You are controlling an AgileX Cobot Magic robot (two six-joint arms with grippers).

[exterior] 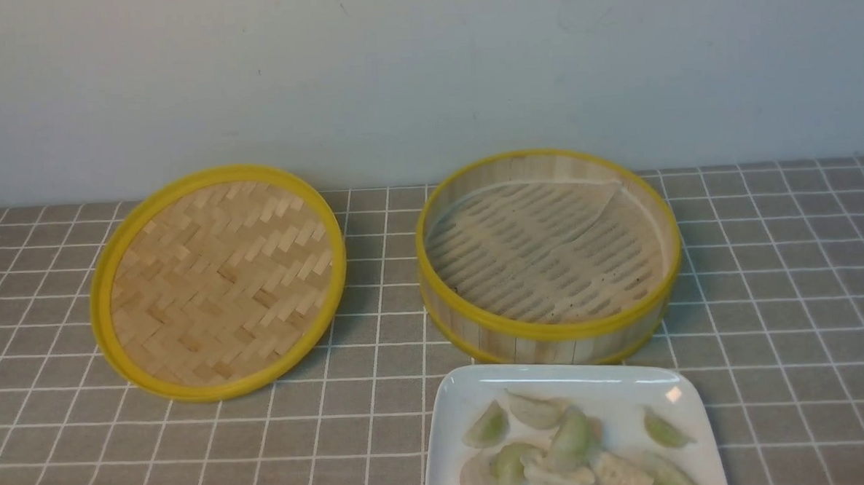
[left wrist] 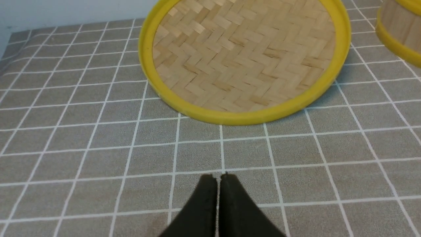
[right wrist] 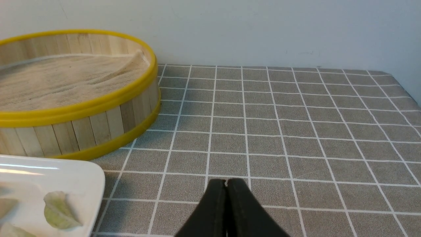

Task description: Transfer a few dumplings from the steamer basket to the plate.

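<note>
- The steamer basket (exterior: 548, 256) stands at the back right of the surface (exterior: 785, 314), and nothing lies in it but its pale liner (exterior: 542, 248), one corner of which is folded back
- The dumplings (exterior: 569, 451) are all on the plate (exterior: 475, 390), bunched in a loose heap with one pale green one (exterior: 665, 429) lying a little apart toward the right rim
- The plate sits just in front of the basket, its far rim close under the basket wall, so the trip between them is a short one straight toward the robot
- Right pincer (right wrist: 226, 181): its two black tips are pressed together on nothing, low over bare cloth, with the basket and a corner of the plate near it on its inner side; this looks the nearer arm to both
- Left pincer (left wrist: 219, 177): tips together as well, gripping nothing, hanging over the cloth just short of the woven lid (exterior: 218, 281), which leans against the wall, well apart from the plate
- As I judge it, there is no dumpling left to fetch; the move asked for looks finished, with both arms drawn back
</note>
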